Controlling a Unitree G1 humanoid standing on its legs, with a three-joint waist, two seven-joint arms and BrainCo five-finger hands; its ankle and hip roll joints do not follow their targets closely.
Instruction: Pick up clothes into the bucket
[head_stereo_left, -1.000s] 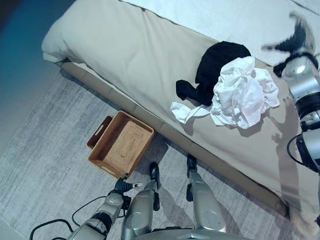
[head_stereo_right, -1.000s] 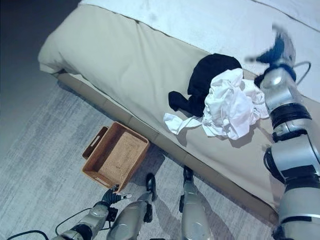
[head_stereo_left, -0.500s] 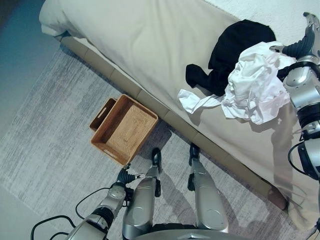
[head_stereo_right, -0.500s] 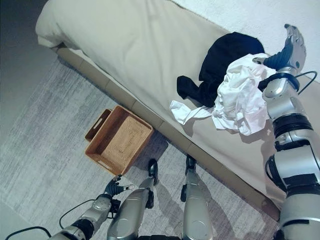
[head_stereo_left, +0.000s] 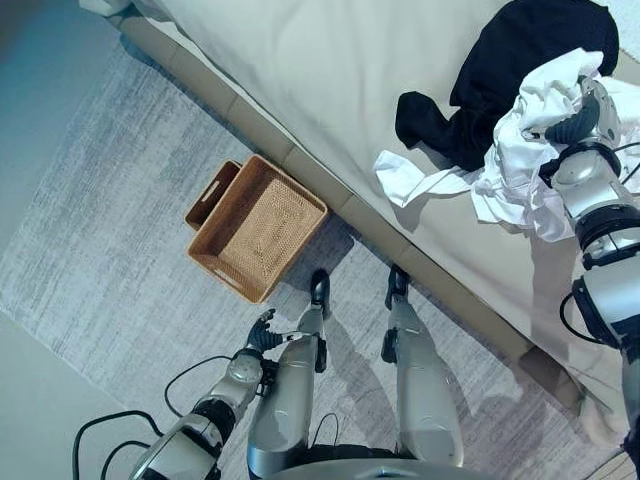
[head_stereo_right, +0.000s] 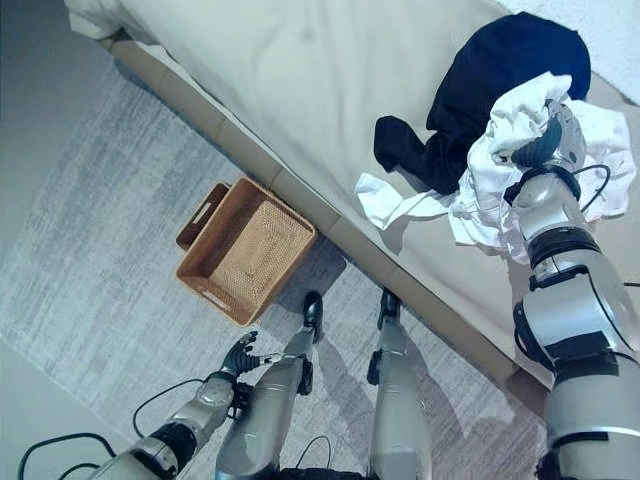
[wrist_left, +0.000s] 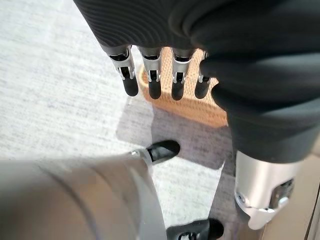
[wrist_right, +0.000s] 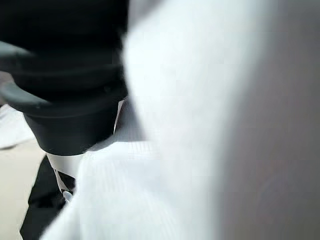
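A crumpled white garment (head_stereo_left: 520, 165) lies on the bed, partly on top of a black garment (head_stereo_left: 535, 55). My right hand (head_stereo_left: 585, 120) is pushed into the top of the white pile. In the right wrist view the white cloth (wrist_right: 200, 125) wraps closely round that hand (wrist_right: 65, 75) and hides its fingers. A brown woven basket (head_stereo_left: 258, 227) stands empty on the rug beside the bed. My left hand (head_stereo_left: 258, 335) hangs low near the floor, short of the basket (wrist_left: 187, 106), with its fingers (wrist_left: 153, 82) straight and holding nothing.
The bed (head_stereo_left: 330, 90) has a beige cover, and its long lower edge (head_stereo_left: 400, 245) runs diagonally between the basket and the clothes. A grey rug (head_stereo_left: 100, 250) covers the floor, with bare floor (head_stereo_left: 40, 410) at the lower left.
The camera has tilted down, shifting the whole picture. My right hand has dropped from above the bed into the white pile. The left hand stays low.
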